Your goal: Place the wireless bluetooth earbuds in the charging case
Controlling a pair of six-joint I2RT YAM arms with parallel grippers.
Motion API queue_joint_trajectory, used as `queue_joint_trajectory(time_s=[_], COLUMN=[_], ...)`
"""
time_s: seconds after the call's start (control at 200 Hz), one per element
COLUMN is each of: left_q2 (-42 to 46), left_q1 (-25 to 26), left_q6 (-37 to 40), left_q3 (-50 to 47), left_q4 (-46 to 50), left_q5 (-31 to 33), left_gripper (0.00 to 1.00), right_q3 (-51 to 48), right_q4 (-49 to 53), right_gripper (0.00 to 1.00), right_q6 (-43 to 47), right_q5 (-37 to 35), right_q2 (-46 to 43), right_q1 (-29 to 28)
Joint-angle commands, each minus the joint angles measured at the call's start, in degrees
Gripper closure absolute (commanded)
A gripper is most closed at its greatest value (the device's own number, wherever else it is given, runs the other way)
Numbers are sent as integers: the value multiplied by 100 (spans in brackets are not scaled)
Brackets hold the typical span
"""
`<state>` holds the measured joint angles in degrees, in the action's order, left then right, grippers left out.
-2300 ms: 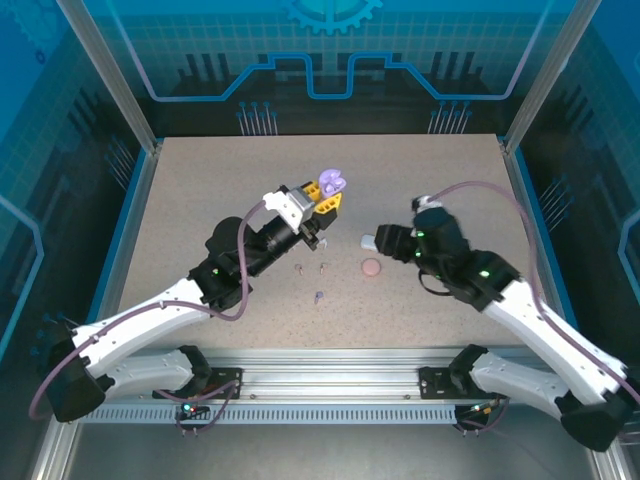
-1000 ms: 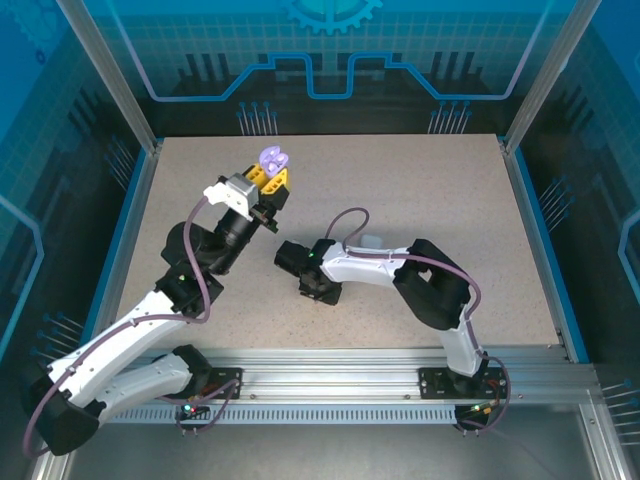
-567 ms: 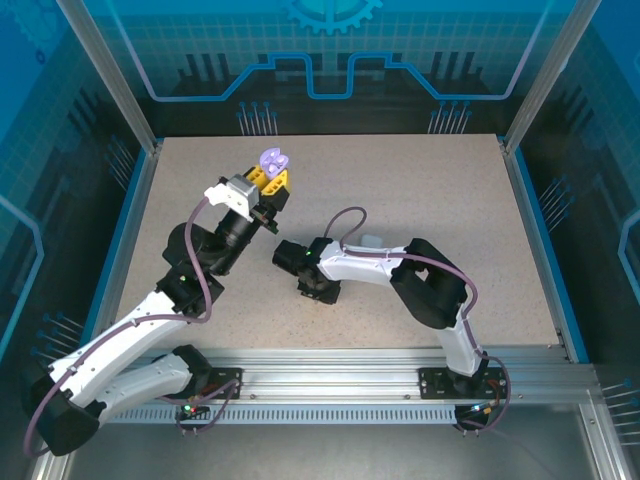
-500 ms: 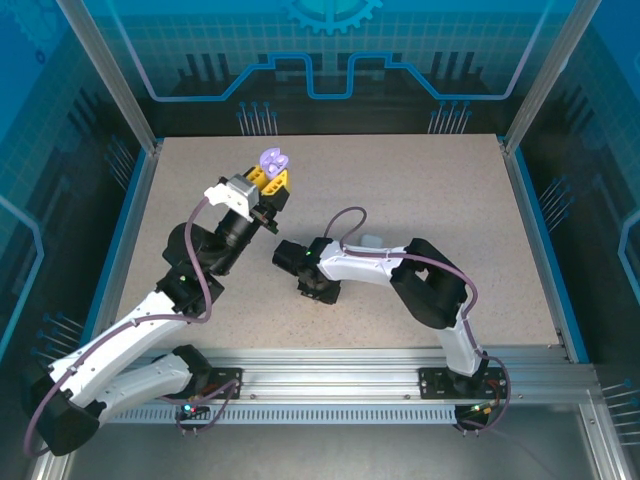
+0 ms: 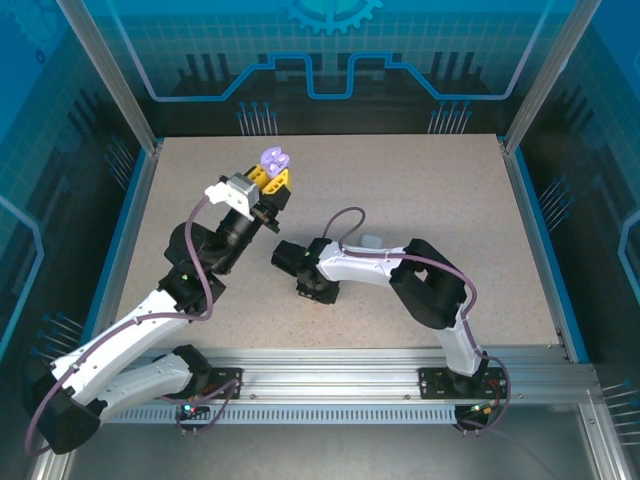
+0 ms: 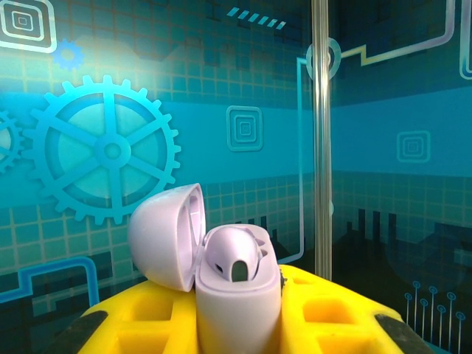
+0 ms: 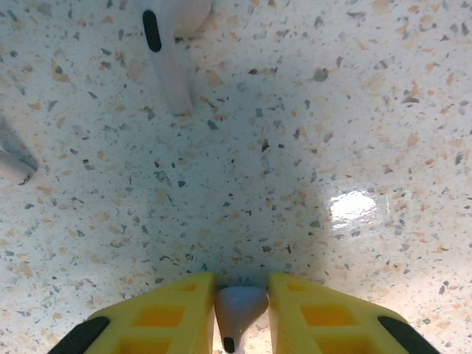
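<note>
My left gripper [image 5: 270, 180] is raised over the back left of the table, shut on a pale purple charging case [image 5: 272, 160]. In the left wrist view the case [image 6: 240, 295] stands upright between the yellow fingers [image 6: 140, 317], its lid [image 6: 166, 236] swung open, and one purple earbud [image 6: 234, 258] sits in it. My right gripper [image 5: 303, 288] points down at the table centre. In the right wrist view that gripper [image 7: 241, 284] has its fingers on both sides of a pale purple earbud [image 7: 240, 310] lying on the table.
Ahead of the right gripper a pale purple earbud [image 7: 169, 51] lies on the speckled tabletop [image 7: 295, 147], and another stem tip [image 7: 11, 166] shows at the left edge. A white case [image 5: 371, 240] sits behind the right arm. Glass walls and posts enclose the table.
The right jaws have narrowed around the earbud but are still part open. Before that the left arm carried the case back and left, and the right arm swung to the table centre.
</note>
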<state>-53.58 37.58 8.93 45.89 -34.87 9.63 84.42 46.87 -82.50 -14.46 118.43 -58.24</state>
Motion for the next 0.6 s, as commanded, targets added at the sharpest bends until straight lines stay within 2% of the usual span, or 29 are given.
queue_joint_trajectory(time_s=[0.0, 0.32, 0.595], left_q2=[-12, -52, -34], left_q1=[-55, -56, -55], left_q6=[-93, -189, -329], left_q3=[17, 43, 43], left_q4=[-237, -180, -100], left_q5=[-62, -136, -285], left_gripper=[100, 100, 100], right_q3=[-22, -413, -1377], right_q4=[-72, -458, -1181], right_gripper=[78, 87, 87], right_q6=[-56, 161, 621], right_q5=[277, 101, -642], right_q2=[215, -56, -1168], right_q1=[-144, -126, -118])
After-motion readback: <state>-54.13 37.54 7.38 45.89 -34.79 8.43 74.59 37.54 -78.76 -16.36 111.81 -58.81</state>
